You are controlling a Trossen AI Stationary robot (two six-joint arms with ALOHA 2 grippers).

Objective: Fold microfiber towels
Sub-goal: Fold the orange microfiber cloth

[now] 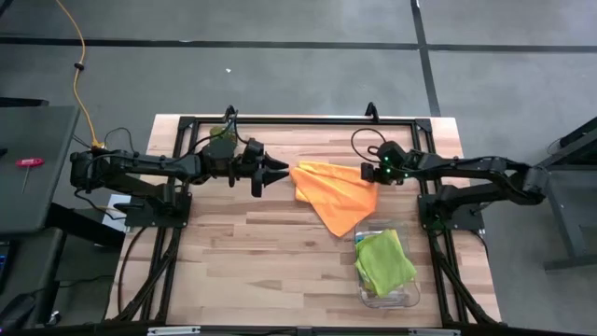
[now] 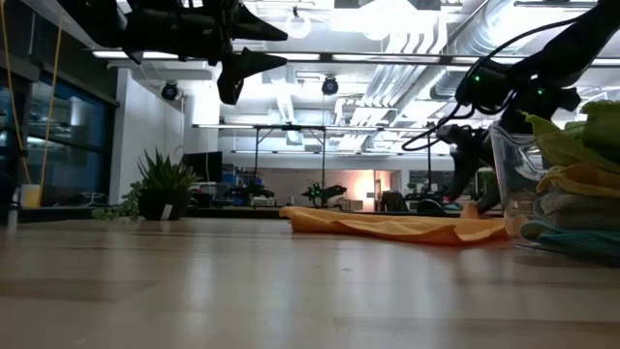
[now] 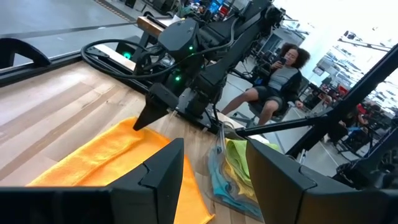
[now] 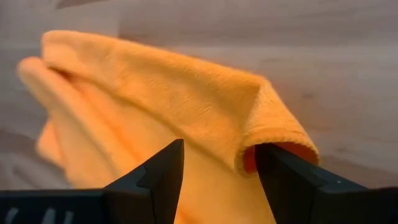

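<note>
One orange microfiber towel [image 1: 337,194] lies rumpled and partly doubled over on the pale wooden table [image 1: 252,252], between the two dark arms and toward the table's right half. One clear plastic bin [image 1: 407,297] stands just beside its lower corner, near the right edge, holding a stack of folded cloths: a lime green towel [image 1: 384,260] lies on top, and from table height yellow [image 2: 579,179], grey [image 2: 572,206] and teal [image 2: 581,242] layers show beneath it through the wall, though the bin is cut off at that picture's edge. The left gripper [image 1: 283,174] hangs above the wood just beside the orange towel's left edge, its two fingers apart with nothing between them. The right gripper [image 1: 370,177] is down at the towel's right edge; its wrist camera shows a raised fold of orange cloth [image 4: 186,106] just ahead of the spread fingers, and whether the tips touch the fabric is hard to make out. One potted plant [image 2: 163,184] stands at the back of the table, and one seated person [image 3: 277,81] shows behind the right arm.
</note>
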